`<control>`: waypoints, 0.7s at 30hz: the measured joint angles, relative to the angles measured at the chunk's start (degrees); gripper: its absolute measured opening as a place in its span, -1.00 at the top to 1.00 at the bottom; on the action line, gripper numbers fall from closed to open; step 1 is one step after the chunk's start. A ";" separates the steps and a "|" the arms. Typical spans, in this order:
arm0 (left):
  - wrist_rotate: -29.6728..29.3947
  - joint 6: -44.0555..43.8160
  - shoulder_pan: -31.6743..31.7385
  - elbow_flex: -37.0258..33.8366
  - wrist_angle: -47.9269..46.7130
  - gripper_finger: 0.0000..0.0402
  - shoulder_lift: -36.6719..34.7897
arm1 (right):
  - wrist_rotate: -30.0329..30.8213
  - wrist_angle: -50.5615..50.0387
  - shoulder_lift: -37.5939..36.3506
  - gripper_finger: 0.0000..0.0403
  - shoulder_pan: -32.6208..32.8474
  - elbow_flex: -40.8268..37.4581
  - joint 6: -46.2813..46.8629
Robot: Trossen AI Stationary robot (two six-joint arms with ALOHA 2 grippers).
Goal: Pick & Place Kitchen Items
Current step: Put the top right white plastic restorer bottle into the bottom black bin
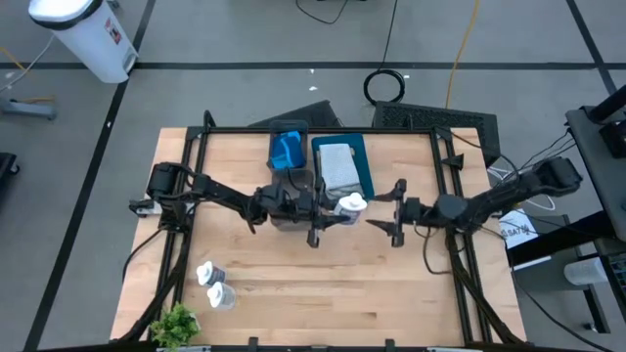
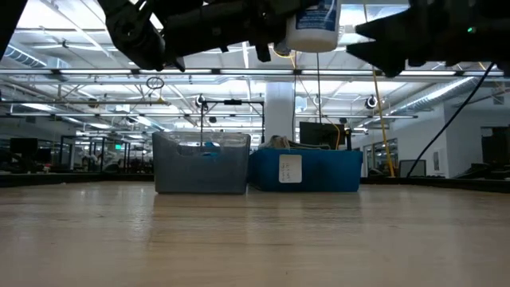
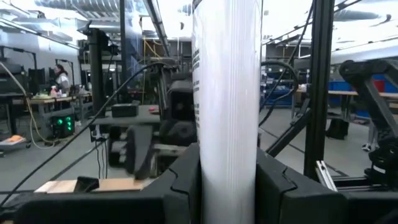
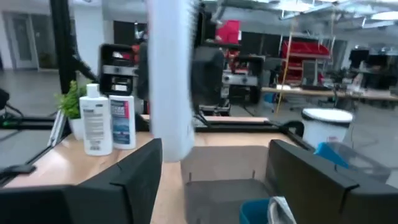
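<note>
A: Where is the left gripper (image 1: 331, 219), taking the teal tray (image 1: 366, 166) as the marker?

B: Just in front of the tray's near edge, above the table (image 1: 323, 293). Its fingers (image 3: 180, 186) are clamped on a white bottle (image 1: 350, 205), held upright and well off the wood; the low view shows it hanging high, blue label visible.

A: And the right gripper (image 1: 389, 217)?

B: Beside that same bottle, on the tray's right-front side. Fingers spread wide, nothing between them. From its wrist the bottle stands close ahead, between the two pads but not touched.

A: What sits in the teal tray?

B: A folded grey cloth (image 1: 335, 164). The grey tray (image 1: 290, 130) touches it on the left, with a bright-blue sponge (image 1: 287, 151) inside.

A: Other bottles?

B: Two more white bottles with blue marks (image 1: 215, 286), side by side, well away from the tray toward the table's near-left corner. A small green plant (image 1: 176, 323) stands just beyond them at the corner.
</note>
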 joint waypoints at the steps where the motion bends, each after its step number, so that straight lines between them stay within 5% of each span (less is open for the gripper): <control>1: 0.01 0.02 0.15 0.02 0.08 0.55 -0.01 | -2.28 0.52 1.00 -0.32 -1.46 0.11 1.09; 7: -0.24 -0.02 1.54 0.04 -0.73 0.55 -0.07 | -13.49 6.01 8.06 -0.29 -6.01 2.67 6.23; 21: -1.70 0.07 -0.34 0.42 -2.67 0.55 -0.07 | -13.80 19.62 23.39 -0.20 -5.94 7.06 5.69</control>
